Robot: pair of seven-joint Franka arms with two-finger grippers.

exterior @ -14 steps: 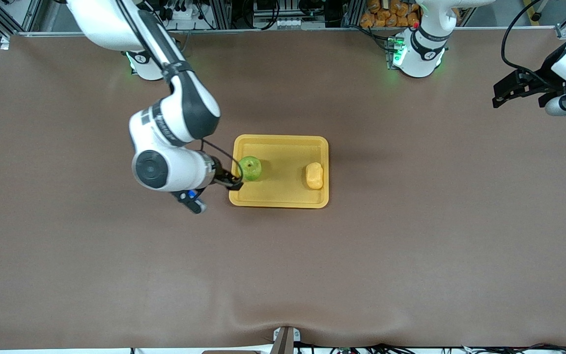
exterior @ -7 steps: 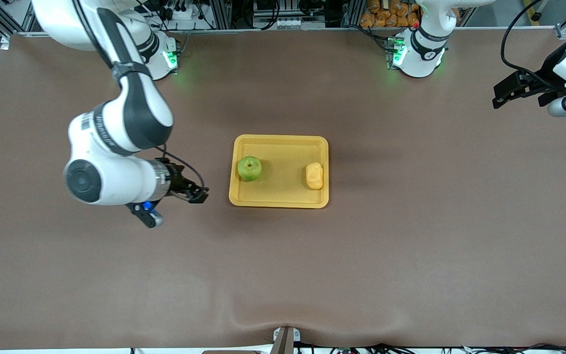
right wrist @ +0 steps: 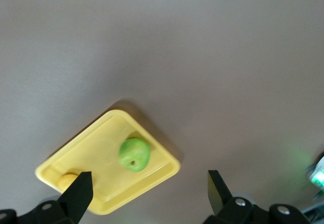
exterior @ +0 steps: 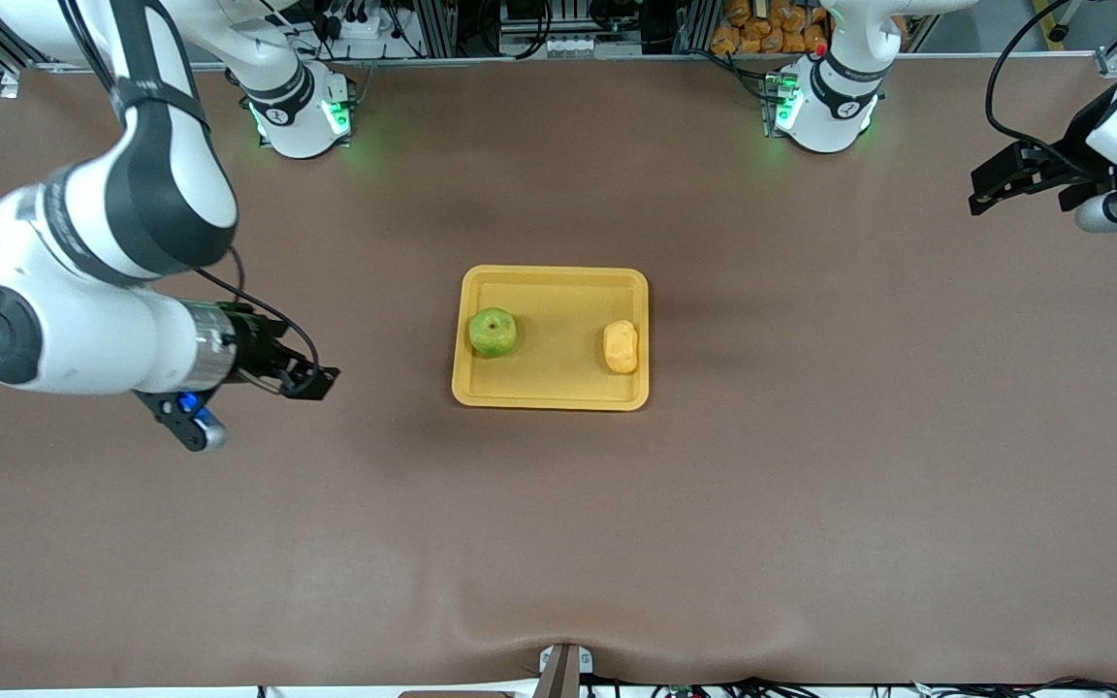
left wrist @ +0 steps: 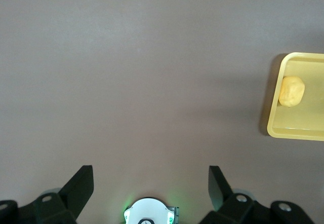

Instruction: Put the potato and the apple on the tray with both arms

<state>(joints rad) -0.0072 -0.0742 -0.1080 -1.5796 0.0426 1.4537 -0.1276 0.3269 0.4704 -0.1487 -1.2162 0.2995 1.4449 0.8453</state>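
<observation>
Apple (exterior: 493,332) and potato (exterior: 621,346) both sit on tray (exterior: 551,277), apart. Right gripper (exterior: 311,376) jaws wide, empty, over bare table (exterior: 558,543). Left gripper (exterior: 990,192) wide apart, empty, over the table's left-arm end

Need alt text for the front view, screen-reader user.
A yellow tray sits mid-table holding a green apple toward the right arm's end and a potato toward the left arm's end. The right pincer hangs open and empty over bare table beside the tray; the left pincer waits open at the table's edge.
</observation>
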